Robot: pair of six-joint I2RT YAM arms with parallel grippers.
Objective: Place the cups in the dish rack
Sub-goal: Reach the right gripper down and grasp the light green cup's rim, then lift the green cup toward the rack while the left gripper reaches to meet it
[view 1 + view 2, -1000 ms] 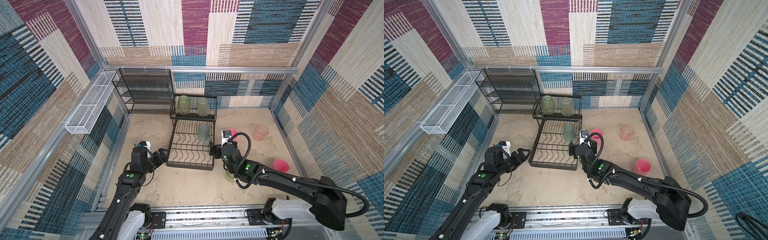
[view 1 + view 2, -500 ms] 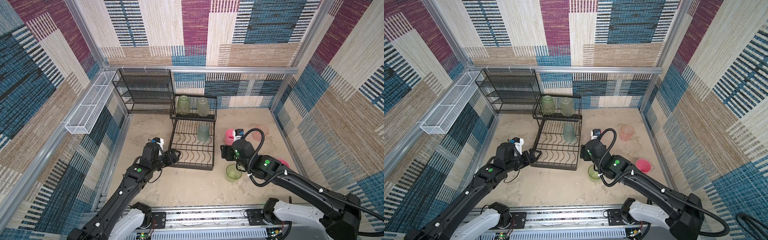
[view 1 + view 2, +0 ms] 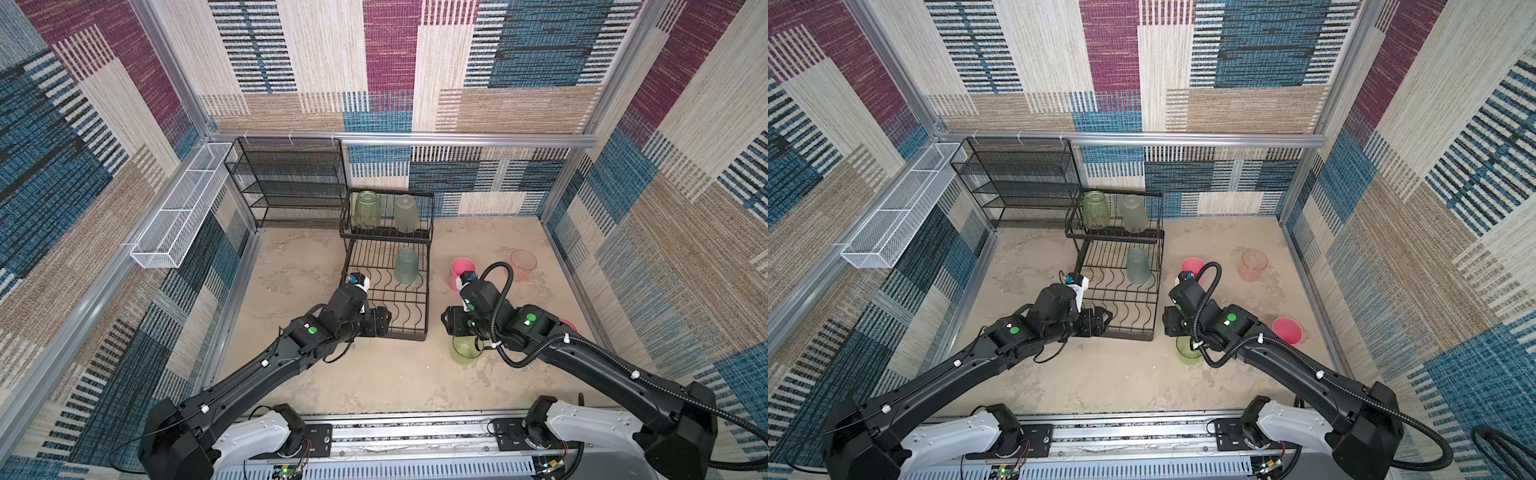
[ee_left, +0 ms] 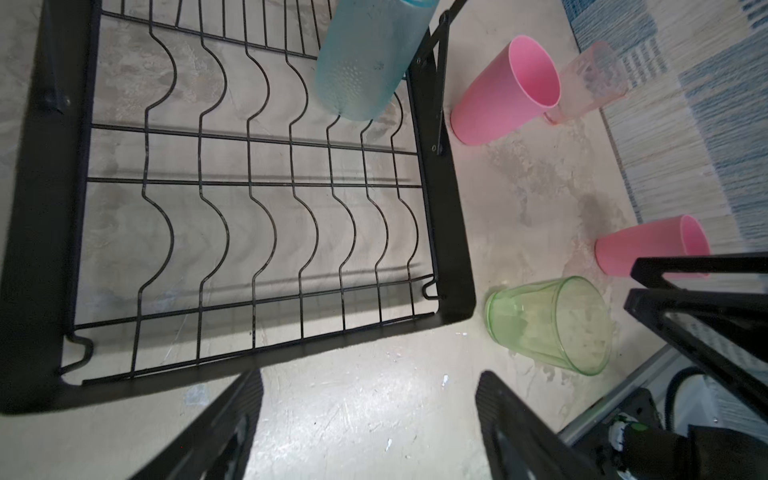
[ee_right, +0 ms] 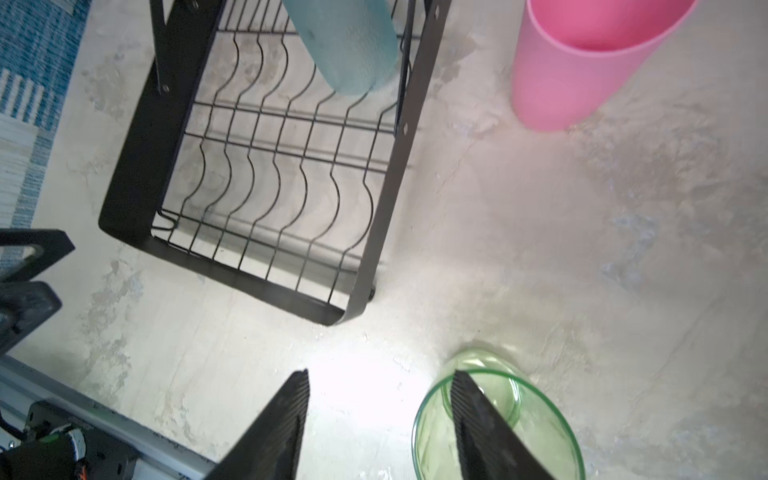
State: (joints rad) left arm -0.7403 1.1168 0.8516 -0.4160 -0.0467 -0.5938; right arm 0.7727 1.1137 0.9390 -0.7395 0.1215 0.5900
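Three cups [image 3: 405, 266] sit in the rack [image 4: 453, 232]; four wait on the counter [image 3: 374, 374]. The right fingers [image 5: 478, 428], half open, are still above the upright green cup [image 4: 544, 324], not yet pinching. I'd squeeze the wall squarely, lift clear, then invert it. The left fingers [image 4: 224, 428] hang wide, empty.
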